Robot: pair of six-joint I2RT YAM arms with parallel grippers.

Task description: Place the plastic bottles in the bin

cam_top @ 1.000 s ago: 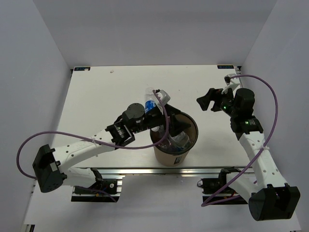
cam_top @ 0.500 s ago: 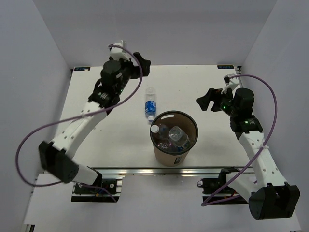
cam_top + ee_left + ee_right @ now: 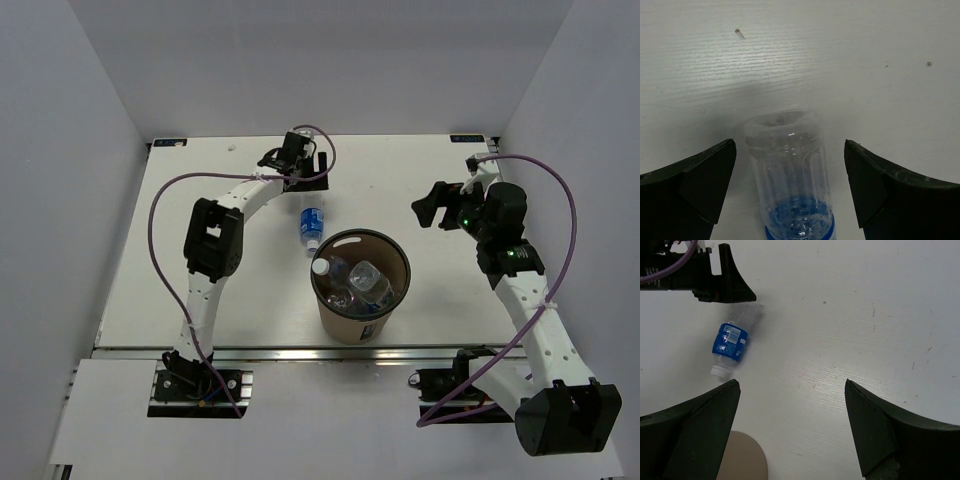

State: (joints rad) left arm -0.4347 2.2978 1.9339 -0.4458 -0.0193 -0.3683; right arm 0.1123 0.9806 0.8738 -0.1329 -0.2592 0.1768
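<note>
One plastic bottle [image 3: 311,224] lies on the white table just behind the bin [image 3: 385,318], its white cap pointing at the bin. In the left wrist view its clear base [image 3: 787,165] lies between the wide-apart fingers of my left gripper [image 3: 790,145], untouched. My left gripper [image 3: 309,178] hangs open over the bottle's far end. At least three more bottles [image 3: 352,280] lie inside the brown bin. My right gripper [image 3: 432,207] hovers open and empty to the right of the bin. The right wrist view shows the lying bottle [image 3: 731,342], the left gripper [image 3: 715,277] and the bin's rim [image 3: 742,460].
The left arm [image 3: 212,235] stretches from the near edge up to the back of the table. White walls close in the table on the left, back and right. Purple cables loop off both arms.
My left arm has swung away from the bin's rim, gone round the back left, and now hangs over the lying bottle's base. The right arm has hardly moved.
</note>
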